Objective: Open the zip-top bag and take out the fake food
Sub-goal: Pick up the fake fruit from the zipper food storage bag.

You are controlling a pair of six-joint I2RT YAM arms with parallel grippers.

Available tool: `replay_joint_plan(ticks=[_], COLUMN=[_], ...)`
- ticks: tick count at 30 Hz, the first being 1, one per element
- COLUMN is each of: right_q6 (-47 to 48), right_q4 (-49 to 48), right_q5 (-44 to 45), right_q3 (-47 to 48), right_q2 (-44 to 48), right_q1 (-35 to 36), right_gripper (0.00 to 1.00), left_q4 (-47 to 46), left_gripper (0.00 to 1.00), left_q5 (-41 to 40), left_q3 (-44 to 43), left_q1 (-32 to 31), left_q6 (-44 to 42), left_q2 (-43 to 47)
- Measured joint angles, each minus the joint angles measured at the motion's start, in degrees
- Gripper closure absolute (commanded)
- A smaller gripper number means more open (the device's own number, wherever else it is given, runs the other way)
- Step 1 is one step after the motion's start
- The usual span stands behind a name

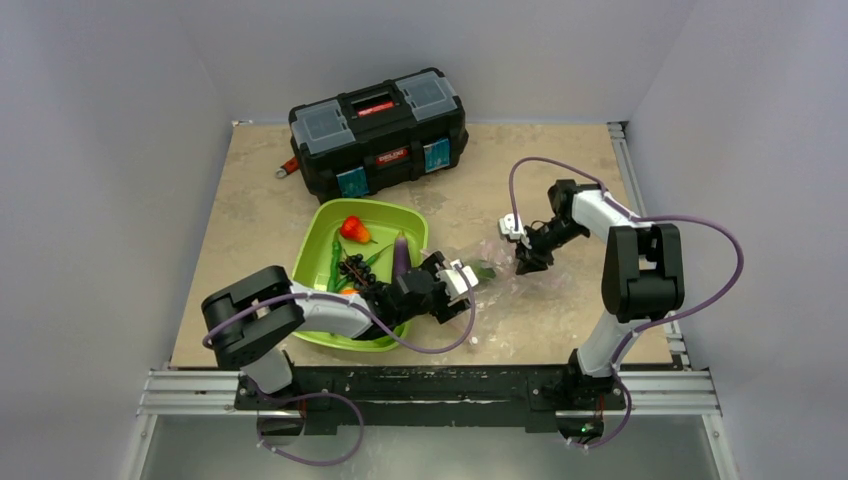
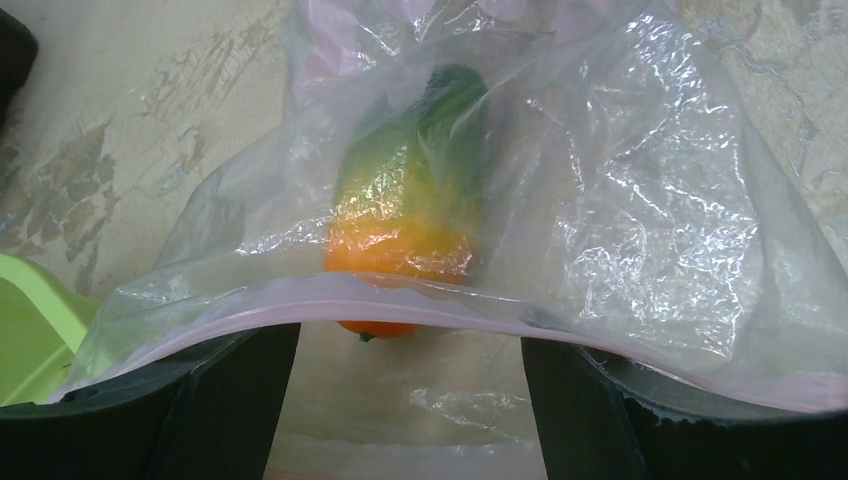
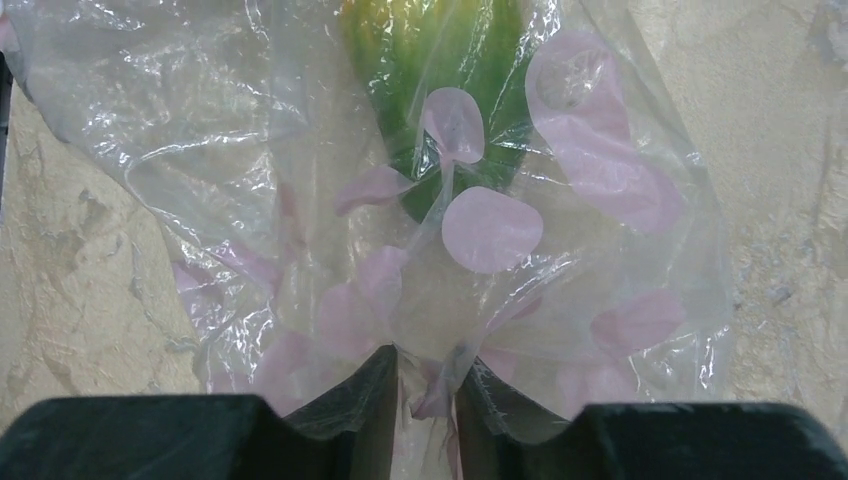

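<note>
Showing which step, then? (Student)

Removal, late stage. The zip-top bag [image 2: 640, 220] lies on the table [image 1: 260, 190] just right of the green tray [image 1: 322, 236]. Its mouth faces left and its pink zip strip [image 2: 300, 305] is parted. The mango [image 2: 410, 210] is the only piece visible inside, orange end nearest the mouth. The pear [image 1: 352, 229], eggplant [image 1: 401, 252] and bean pods [image 1: 334, 262] already lie in the tray. (Tutor)

And the jaws? (Student)

Left gripper [image 1: 462, 278]: jaws spread wide, apparently entered in the mouth with the strip draped over both fingers. Nothing is between them, and the mango is just ahead. Right gripper [image 1: 527, 262]: jaws drawn nearly together, pinching a fold of plastic at the bag's closed right end. (Tutor)

What does the next move call for? (Student)

By judgement, the left jaws advance rightward along the bag's floor, straddle the mango's orange end and close. They then draw back left while the right gripper anchors the closed end. Slack film could bunch between a finger and the fruit and spoil the grip. (Tutor)

Edges and room? (Student)

The tray rim sits just left of the bag mouth, under the left arm, so the withdrawal probably needs a lift over it. The toolbox [image 1: 380, 130] stands well apart at the far side. Bare table lies near and right of the bag. (Tutor)
</note>
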State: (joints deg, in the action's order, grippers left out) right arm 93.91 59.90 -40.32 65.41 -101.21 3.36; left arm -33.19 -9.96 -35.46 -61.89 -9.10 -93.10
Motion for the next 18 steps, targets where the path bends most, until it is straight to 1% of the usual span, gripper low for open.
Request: replay_joint_plan(ticks=[3, 6, 9, 12, 16, 18], right_q6=[-0.46, -2.14, -6.16, -10.32, -15.96, -18.8], right_q4=[-0.02, -0.94, -1.97, -3.21, -6.78, -8.35], right_q5=[-0.57, -1.27, -1.29, -1.77, -1.25, -0.68], right_q3=[0.63, 0.96, 2.73, 6.88, 8.5, 8.46], right_q2=[0.04, 0.04, -0.11, -1.38, -2.95, -3.65], right_q1=[0.07, 0.48, 1.68, 2.82, 4.46, 5.86], right_gripper=[0.58, 0.56, 0.58, 0.62, 0.63, 0.66], left_q4=[-0.46, -0.63, -1.4, -3.69, -5.33, -5.77], left_gripper=[0.17, 0.13, 0.11, 0.11, 0.13, 0.15], left_q5=[-1.27, -1.75, -2.49, -2.4, -0.76, 1.2], left_q3=[-0.35, -1.6, -3.41, -3.8, -3.82, -4.17], left_q1=[0.0, 0.0, 0.11, 0.72, 2.93, 4.59], left_q6=[-0.02, -0.13, -0.28, -0.59, -0.48, -0.28], left_q2=[-0.46, -2.12, -4.7, -6.32, -6.99, -7.26])
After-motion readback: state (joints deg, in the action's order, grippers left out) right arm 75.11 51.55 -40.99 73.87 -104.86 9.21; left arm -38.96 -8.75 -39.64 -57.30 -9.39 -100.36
